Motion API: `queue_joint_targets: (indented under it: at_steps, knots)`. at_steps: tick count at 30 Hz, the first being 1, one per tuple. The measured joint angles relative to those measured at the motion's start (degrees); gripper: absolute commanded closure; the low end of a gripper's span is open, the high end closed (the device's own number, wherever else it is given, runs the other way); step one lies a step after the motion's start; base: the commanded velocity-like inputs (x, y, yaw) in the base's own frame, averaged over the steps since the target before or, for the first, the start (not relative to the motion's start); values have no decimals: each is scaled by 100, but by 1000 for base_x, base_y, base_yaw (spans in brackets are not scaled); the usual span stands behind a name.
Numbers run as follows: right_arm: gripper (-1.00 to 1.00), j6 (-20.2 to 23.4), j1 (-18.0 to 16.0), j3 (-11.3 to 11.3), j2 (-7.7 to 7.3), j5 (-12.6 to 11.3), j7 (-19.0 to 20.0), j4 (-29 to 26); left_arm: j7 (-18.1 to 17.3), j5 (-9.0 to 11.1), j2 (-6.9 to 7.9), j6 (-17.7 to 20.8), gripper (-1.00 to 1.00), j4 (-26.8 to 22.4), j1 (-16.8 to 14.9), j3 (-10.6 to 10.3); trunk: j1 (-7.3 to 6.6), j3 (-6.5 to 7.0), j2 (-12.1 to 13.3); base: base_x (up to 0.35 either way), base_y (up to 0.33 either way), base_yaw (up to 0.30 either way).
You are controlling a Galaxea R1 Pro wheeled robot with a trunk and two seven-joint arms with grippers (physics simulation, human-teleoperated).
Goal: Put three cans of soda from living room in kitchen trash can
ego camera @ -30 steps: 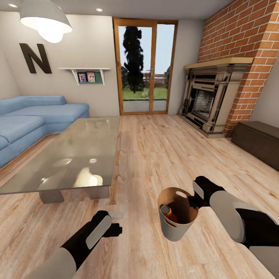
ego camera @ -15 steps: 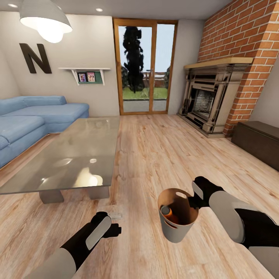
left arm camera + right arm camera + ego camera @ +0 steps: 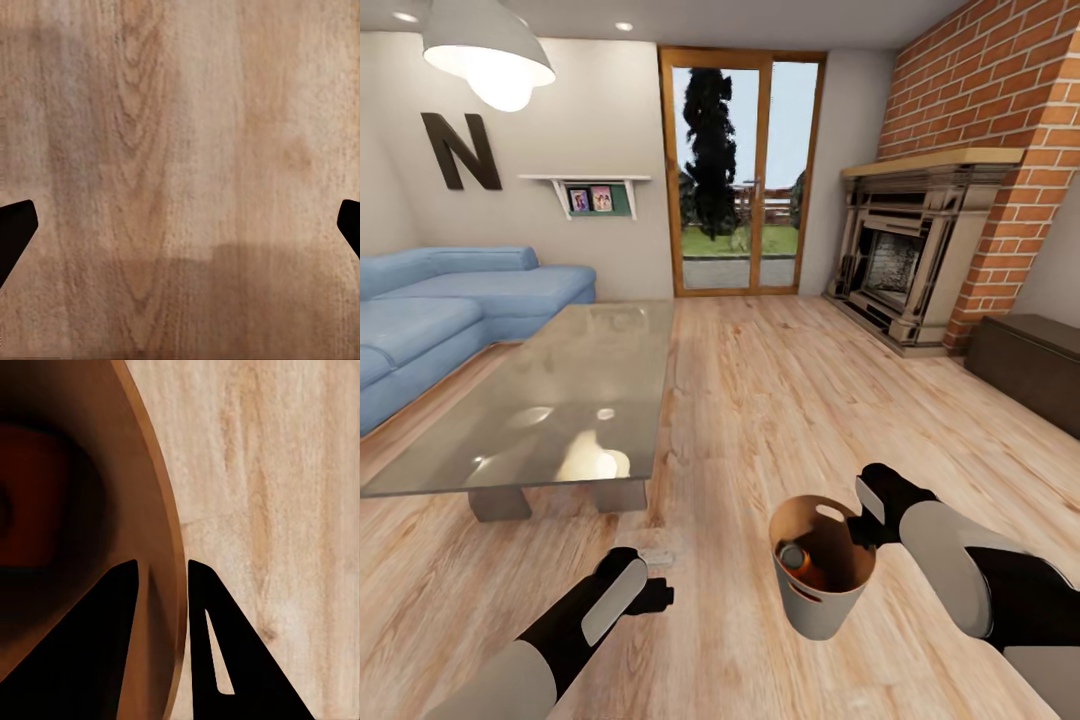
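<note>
So I'm in the living room right now, glass-topped low table [image 3: 550, 400] off to my left with the light-blue sofa [image 3: 450, 310] behind it, brick fireplace [image 3: 905, 255] over on the right and the glass door [image 3: 740, 170] straight ahead. My right gripper [image 3: 863, 527] is pinched down on the rim of the tash can [image 3: 822, 610]; in the right wrist view my 2 fingers [image 3: 112, 637] sit either side of the bin wall [image 3: 161, 532], 1 inside and 1 outside, closed tight on it. The bin hangs tilted a bit above the wood floor [image 3: 780, 400], just in front of me and right of center. Inside I can make out 1 orange can of soda [image 3: 805, 565] with its silvery top leaning against the wall; can't tell if there's more under it, too dark down there. My left gripper [image 3: 655, 592] is spread wide, fingertips [image 3: 15, 229] at the far edges of the wrist view, holding nothing, just floorboards below.
</note>
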Motion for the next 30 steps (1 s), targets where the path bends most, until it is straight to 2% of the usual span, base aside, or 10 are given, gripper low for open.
queue_joint_targets:
  at_steps: [7, 13, 20, 23, 30]
  knots:
    - [100, -7, 5, -46, 1, -60, 13, -5, -2, -4, 2, -5, -100, 4, 3, -1, 0, 0, 0, -76, 0, 250]
    - [100, 0, 10, -57, 1, -93, 16, 5, -2, -9, 2, -2, -100, 10, 4, -2, 0, 0, 0, -201, 0, 100]
    - [100, 11, 14, 18, 5, 4, 4, 5, -2, -9, -7, -3, -100, 11, 4, -6, 0, -5, 0, -277, 0, 85]
    - [100, 8, 15, 0, 11, -39, 7, 8, -2, -15, -11, -4, -100, 9, 4, -9, 0, -15, 0, -236, 0, 212]
    - [100, 13, 15, 0, 17, -28, 2, 9, 1, -24, -18, -7, -100, 4, 8, -14, 0, -48, 0, -80, 0, 239]
